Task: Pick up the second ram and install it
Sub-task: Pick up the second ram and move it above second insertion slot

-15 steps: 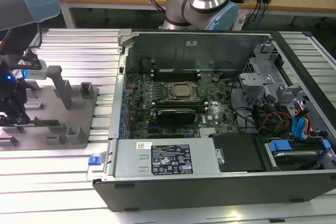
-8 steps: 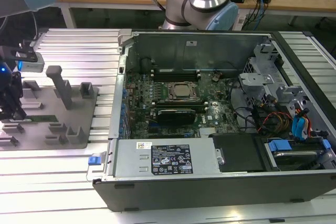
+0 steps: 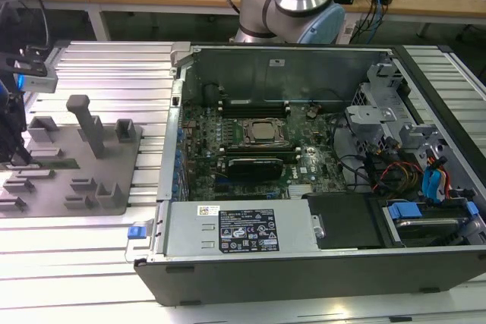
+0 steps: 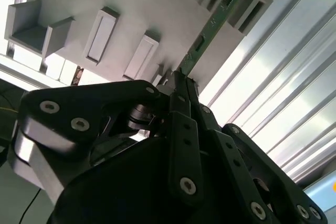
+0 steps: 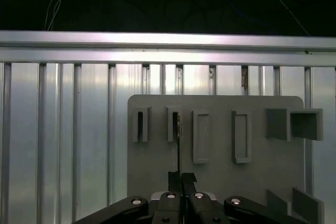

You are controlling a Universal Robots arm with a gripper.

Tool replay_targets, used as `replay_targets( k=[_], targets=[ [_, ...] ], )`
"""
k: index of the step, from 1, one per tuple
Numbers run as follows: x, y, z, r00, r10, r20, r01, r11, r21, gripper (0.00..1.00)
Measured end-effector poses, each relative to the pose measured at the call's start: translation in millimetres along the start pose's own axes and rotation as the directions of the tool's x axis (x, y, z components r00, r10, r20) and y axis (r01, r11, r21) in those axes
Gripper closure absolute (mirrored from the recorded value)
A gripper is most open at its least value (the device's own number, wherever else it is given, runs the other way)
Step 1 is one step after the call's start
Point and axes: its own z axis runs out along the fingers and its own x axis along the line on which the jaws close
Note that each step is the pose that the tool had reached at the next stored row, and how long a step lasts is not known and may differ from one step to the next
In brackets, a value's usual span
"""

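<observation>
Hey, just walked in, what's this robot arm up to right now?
The arm's claw is closed on one end of the second ram, a thin green stick. The stick is out of its slot, held above the grey fixture. The open computer case stands toward the exterior view's right.

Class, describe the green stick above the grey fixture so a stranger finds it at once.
Find the grey plastic fixture plate on the ribbed aluminium table. A long, thin green circuit-board stick is held above two raised slot blocks, its end in the black gripper. It alone is green.
</observation>
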Motion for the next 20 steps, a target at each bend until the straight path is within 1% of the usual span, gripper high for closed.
replay_targets(
  k=[1,2,6,10,13,16,18,19,20],
  targets=[
    [-0.1,0.1,-2.1,1.0000,0.000,0.0001,0.000,1.0000,0.0001,0.91],
    [-0.4,0.2,-5.8,1.0000,0.000,0.0001,0.000,1.0000,0.0004,0.91],
    [-1.1,1.0,-24.5,1.0000,0.000,0.0001,0.000,1.0000,0.0016,0.91],
    [-1.7,1.7,-40.5,1.0000,0.000,0.0000,0.000,1.0000,0.0042,0.91],
    [-2.1,2.0,-49.4,1.0000,0.000,0.0000,0.000,1.0000,0.0059,0.91],
    [-2.8,2.3,-56.2,1.0000,0.000,0.0000,0.000,1.0000,0.0074,0.91],
    [-3.5,2.6,-63.2,1.0000,0.000,0.0000,0.000,1.0000,0.0081,0.91],
    [-3.8,2.7,-65.5,1.0000,0.000,-0.0001,0.000,1.0000,0.0082,0.91],
    [-4.4,2.9,-70.8,1.0000,0.000,-0.0001,0.000,1.0000,0.0087,0.91]
  ],
)
